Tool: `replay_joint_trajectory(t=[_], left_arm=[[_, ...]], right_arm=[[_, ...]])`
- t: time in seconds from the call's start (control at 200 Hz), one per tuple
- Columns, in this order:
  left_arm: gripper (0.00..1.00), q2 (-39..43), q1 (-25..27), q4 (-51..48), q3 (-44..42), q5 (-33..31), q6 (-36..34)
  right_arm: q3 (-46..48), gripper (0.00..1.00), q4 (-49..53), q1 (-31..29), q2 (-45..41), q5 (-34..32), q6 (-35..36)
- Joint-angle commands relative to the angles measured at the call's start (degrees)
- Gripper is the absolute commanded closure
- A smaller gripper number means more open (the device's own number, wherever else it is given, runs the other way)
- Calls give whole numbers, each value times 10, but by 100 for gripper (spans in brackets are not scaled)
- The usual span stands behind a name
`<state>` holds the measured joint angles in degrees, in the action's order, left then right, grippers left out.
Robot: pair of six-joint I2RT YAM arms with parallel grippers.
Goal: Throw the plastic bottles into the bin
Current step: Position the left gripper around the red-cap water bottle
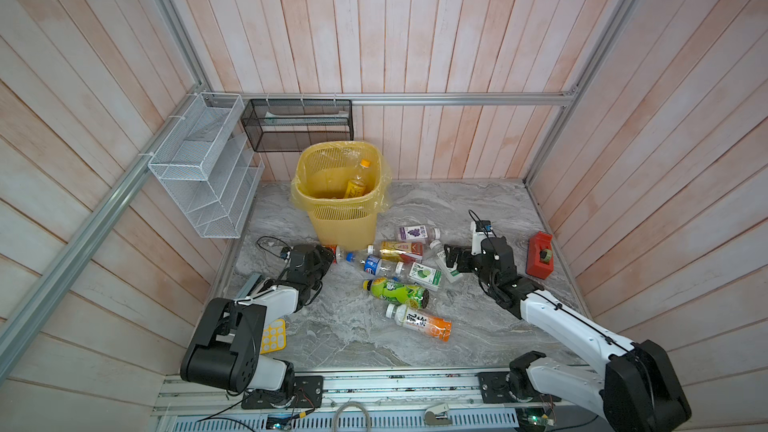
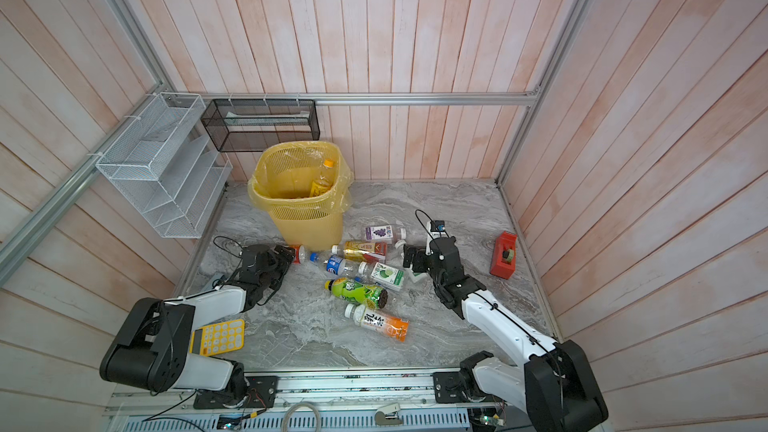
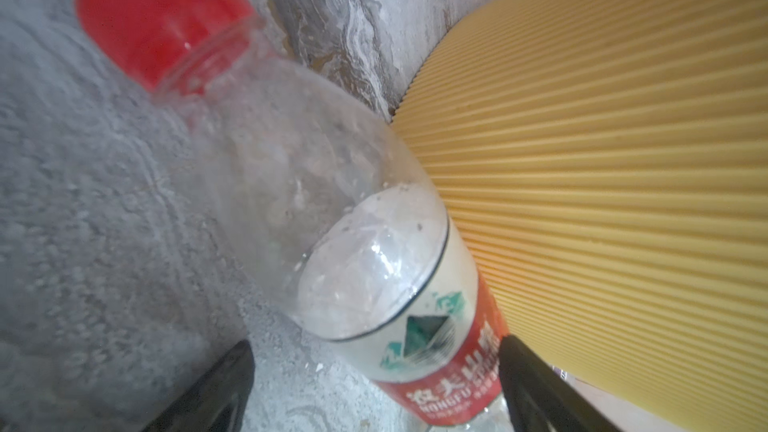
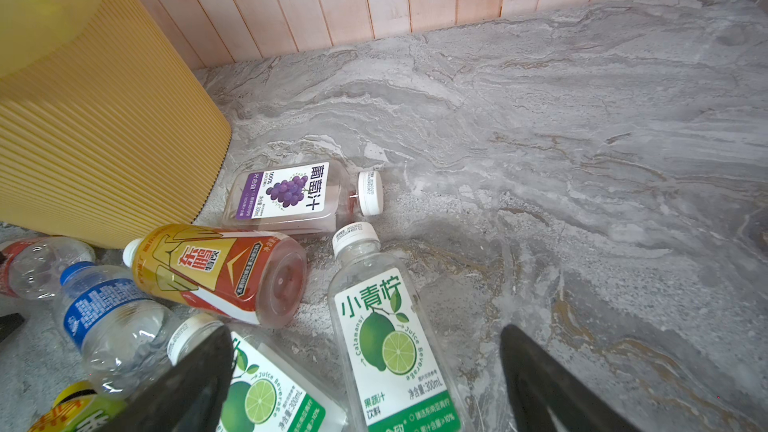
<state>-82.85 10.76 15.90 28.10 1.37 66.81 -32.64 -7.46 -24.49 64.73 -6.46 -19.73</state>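
Observation:
The yellow lattice bin [image 1: 345,222] stands at the back left with one yellow bottle [image 1: 356,184] inside. Several plastic bottles lie on the grey floor in front of it. My left gripper [image 3: 374,344] is open around a clear red-capped bottle [image 3: 332,201] lying against the bin wall [image 3: 602,160]. One finger [image 3: 523,367] touches its red label and the other stands apart. My right gripper [image 4: 368,331] is open, hovering over a lime-label bottle [image 4: 390,334]. Beside it lie a second lime bottle [image 4: 266,392], a grape bottle [image 4: 291,193] and a red-gold bottle [image 4: 216,272].
A red tape dispenser [image 1: 540,259] sits at the right wall. A yellow calculator [image 1: 272,336] lies under the left arm. A white wire rack [image 1: 203,168] and a black mesh basket [image 1: 297,124] hang on the walls. Green [image 1: 395,288] and orange [image 1: 419,322] bottles lie nearer the front.

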Motion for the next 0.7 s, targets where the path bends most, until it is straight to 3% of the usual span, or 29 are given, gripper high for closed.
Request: replay_joint_trajectory(t=[0.0, 0.235, 0.69], left_arm=[[8, -16, -3, 8, 10, -19, -16], [10, -30, -4, 22, 0, -54, -12], [7, -32, -5, 39, -2, -54, 5]], right_arm=[[-1, 1, 10, 2, -2, -15, 4], [0, 1, 12, 2, -5, -21, 6], [-2, 1, 18, 3, -5, -26, 9]])
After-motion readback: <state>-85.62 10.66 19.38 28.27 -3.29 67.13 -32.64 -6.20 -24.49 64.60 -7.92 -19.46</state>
